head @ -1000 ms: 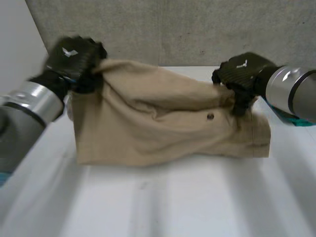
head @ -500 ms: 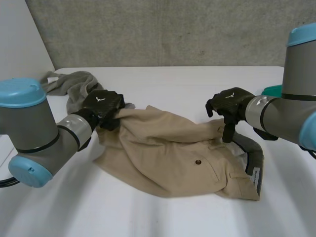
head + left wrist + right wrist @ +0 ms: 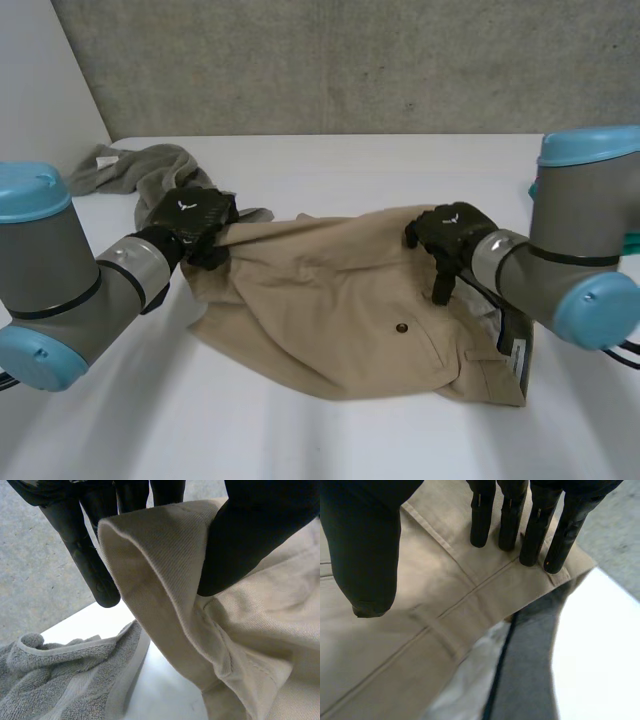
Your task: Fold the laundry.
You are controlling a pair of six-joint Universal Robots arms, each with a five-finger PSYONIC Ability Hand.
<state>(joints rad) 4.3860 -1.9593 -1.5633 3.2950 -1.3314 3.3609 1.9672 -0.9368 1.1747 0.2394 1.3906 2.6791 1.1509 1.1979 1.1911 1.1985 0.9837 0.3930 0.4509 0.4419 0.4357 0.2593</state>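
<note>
**Folding barely begun**

Judged early: spread rumpled at mid-table, khaki trousers [image 3: 340,310], no fold made yet. Untouched at ten o'clock of them, grey towel [image 3: 150,170]. Clamped on the trouser edge at ten o'clock, thumb against fingers, left hand [image 3: 195,215]. Laid on the waistband at two o'clock, straight fingers apart from the thumb, right hand [image 3: 450,232]. Beneath, white table [image 3: 330,440]; at twelve o'clock, grey concrete wall [image 3: 350,60].

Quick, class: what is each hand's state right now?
Left hand: shut on the trousers' edge.
Right hand: on the trousers' waistband; open, not clamping it.
</note>
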